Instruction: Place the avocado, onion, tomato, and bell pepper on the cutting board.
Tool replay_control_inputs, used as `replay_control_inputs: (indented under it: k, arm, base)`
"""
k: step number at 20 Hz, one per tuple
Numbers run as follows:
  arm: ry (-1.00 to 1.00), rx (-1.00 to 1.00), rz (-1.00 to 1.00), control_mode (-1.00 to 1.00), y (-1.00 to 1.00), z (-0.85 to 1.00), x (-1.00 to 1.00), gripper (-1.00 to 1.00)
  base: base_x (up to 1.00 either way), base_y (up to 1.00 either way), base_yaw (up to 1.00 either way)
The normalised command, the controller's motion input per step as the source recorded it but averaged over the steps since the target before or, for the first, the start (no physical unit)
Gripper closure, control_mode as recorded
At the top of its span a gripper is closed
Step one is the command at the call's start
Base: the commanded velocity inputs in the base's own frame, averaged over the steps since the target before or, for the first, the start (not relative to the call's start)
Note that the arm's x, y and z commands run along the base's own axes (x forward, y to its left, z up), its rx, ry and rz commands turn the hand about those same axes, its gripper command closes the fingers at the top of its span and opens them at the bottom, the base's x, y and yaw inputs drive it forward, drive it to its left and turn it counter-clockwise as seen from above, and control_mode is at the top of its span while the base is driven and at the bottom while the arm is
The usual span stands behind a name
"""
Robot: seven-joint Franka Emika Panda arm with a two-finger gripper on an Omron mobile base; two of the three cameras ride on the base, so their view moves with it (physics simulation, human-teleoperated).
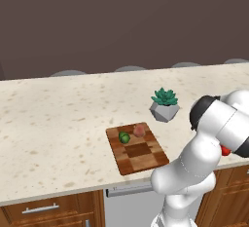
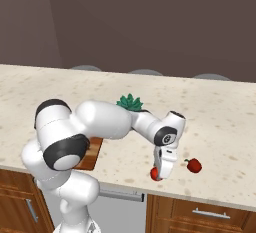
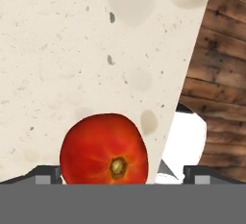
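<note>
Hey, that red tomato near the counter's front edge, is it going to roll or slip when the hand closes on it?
The tomato looks smooth and round, so a nudge would probably roll it, perhaps toward the nearby counter edge. Its glossy skin may slip between the fingers. The open hand straddles it, so a centred squeeze should likely hold.

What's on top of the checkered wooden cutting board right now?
On the checkered wooden cutting board: the dark green round avocado and the dull pinkish onion, near its far edge. The board's near right corner is in view and empty.
</note>
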Motion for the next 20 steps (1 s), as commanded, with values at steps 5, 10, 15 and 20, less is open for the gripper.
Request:
replay_control_inputs:
  k: [5, 10, 15, 20]
  arm:
    - [-0.01, 0.0, 0.0, -1.0, 0.07, -0.18, 0.0, -1.0]
    - [-0.02, 0.0, 0.0, -1.0, 0.0, -0.17, 0.0, -1.0]
    - [0.0, 0.0, 0.0, -1.0, 0.02, -0.19, 0.0, 1.0]
    - [-0.02, 0.0, 0.0, -1.0, 0.01, -0.01, -0.08, 1.0]
  base:
    - [0.0, 0.0, 0.0]
    - [0.0, 0.0, 0.0]
    - [0.0, 0.0, 0.0]
    - [0.0, 0.0, 0.0]
